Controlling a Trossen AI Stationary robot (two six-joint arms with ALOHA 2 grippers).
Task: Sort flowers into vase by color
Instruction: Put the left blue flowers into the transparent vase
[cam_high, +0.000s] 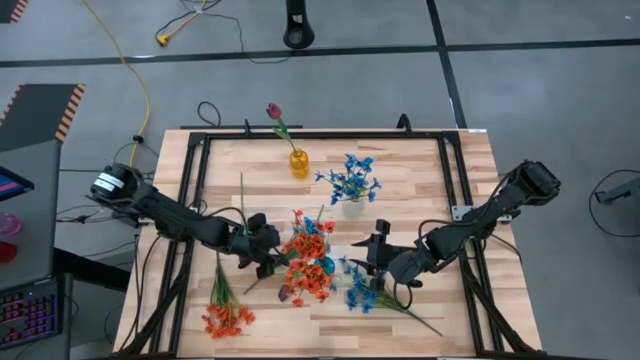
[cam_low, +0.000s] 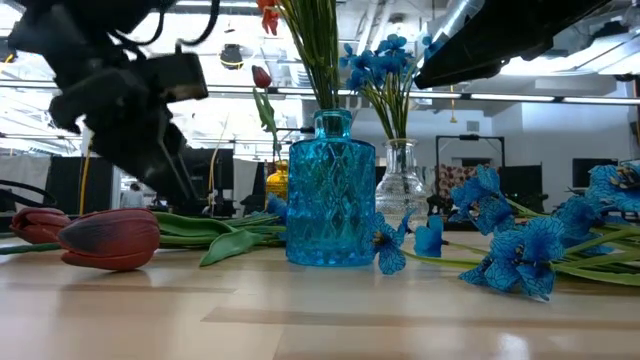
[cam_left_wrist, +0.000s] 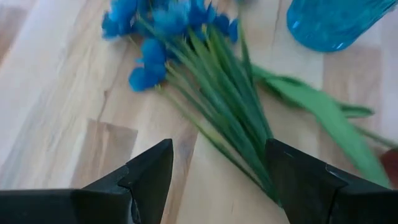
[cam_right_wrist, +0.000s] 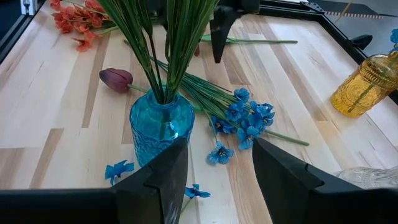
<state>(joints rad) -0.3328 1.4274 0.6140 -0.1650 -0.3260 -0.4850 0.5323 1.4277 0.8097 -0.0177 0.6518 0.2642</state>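
A blue glass vase (cam_right_wrist: 160, 127) holds green stems topped with orange-red blossoms (cam_high: 308, 262). On its far side a blue spray (cam_right_wrist: 247, 115) lies flat on the table. My left gripper (cam_left_wrist: 219, 149) (cam_high: 270, 252) is open, and that spray's stem ends (cam_left_wrist: 249, 149) lie between its fingers, in front of them. My right gripper (cam_right_wrist: 219, 146) (cam_high: 375, 250) is open and faces the blue vase from the table's right. A maroon tulip (cam_right_wrist: 116, 79) (cam_low: 110, 240) lies beside the vase. Another blue spray (cam_high: 365, 290) and an orange-red spray (cam_high: 225, 312) lie near the table's near edge.
A yellow vase (cam_high: 299, 162) with one maroon tulip stands near the far edge. A clear vase (cam_high: 352, 205) holds blue blossoms. Loose blue blossoms (cam_right_wrist: 118, 168) lie by the blue vase. A black frame (cam_high: 190, 190) runs round the tabletop.
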